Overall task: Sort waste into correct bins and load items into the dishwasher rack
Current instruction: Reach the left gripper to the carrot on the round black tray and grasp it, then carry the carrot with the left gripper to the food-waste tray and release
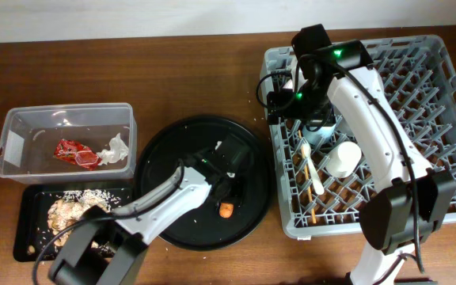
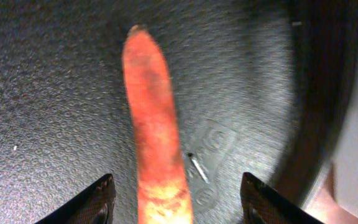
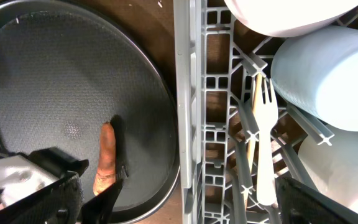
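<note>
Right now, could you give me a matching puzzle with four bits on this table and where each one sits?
Things:
1. small orange carrot
2. red crinkled wrapper
3. white plastic fork
4. brownish-white food scraps

Places:
A. clear rectangular plastic tub
B. large grey dishwasher rack
C. large round black tray
D. shallow black rectangular tray

Pairs: 1-C, 2-A, 3-B, 4-D

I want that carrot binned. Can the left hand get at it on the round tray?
Likely yes: the left hand is open, fingers either side of the carrot, nothing covering it.
</note>
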You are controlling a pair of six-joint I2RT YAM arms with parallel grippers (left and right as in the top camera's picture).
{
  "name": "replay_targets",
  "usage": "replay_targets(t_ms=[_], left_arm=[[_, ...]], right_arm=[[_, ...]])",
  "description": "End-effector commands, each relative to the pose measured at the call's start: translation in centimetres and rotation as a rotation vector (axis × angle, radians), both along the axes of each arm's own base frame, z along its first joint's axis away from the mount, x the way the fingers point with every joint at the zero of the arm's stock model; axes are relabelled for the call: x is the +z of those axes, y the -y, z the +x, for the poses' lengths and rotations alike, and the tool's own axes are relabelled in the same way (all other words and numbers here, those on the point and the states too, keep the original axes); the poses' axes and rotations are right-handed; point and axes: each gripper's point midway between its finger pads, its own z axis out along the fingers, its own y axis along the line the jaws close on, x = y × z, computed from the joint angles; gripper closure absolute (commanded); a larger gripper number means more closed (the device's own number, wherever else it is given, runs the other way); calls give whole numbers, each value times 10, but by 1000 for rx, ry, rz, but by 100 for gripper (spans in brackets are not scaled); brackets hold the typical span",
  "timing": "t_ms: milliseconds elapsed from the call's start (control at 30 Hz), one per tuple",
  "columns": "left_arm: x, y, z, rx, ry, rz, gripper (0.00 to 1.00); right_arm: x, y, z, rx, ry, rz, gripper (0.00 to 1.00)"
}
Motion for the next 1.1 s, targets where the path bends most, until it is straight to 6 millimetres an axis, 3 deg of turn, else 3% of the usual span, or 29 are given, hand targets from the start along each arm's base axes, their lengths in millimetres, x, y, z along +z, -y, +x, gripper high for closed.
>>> replay_targets(t_ms=[0, 200, 333, 500, 633, 700, 900, 967, 1067], left_arm=[[-23, -8, -6, 37, -43, 63, 36], [-26, -13, -11, 27, -67, 87, 37], [-42, -21, -21, 33, -106, 134, 41], [-42, -18, -16, 33, -94, 123, 73], [-32, -14, -12, 32, -89, 120, 82], [-16, -17, -1, 43, -58, 157, 88], [75, -39, 47, 162, 100, 122, 95], [107, -75, 56, 263, 146, 111, 96], [139, -155, 65, 516, 173, 97, 100]], right_arm=[[10, 1, 2, -6, 30, 2, 1], [10, 1, 2, -6, 30, 2, 1], [10, 1, 2, -6, 30, 2, 1], [10, 1, 2, -6, 30, 2, 1], [10, 1, 2, -6, 30, 2, 1], [10, 1, 2, -6, 30, 2, 1], [10, 1, 2, -6, 30, 2, 1], [10, 1, 2, -6, 30, 2, 1], [10, 1, 2, -6, 30, 2, 1]])
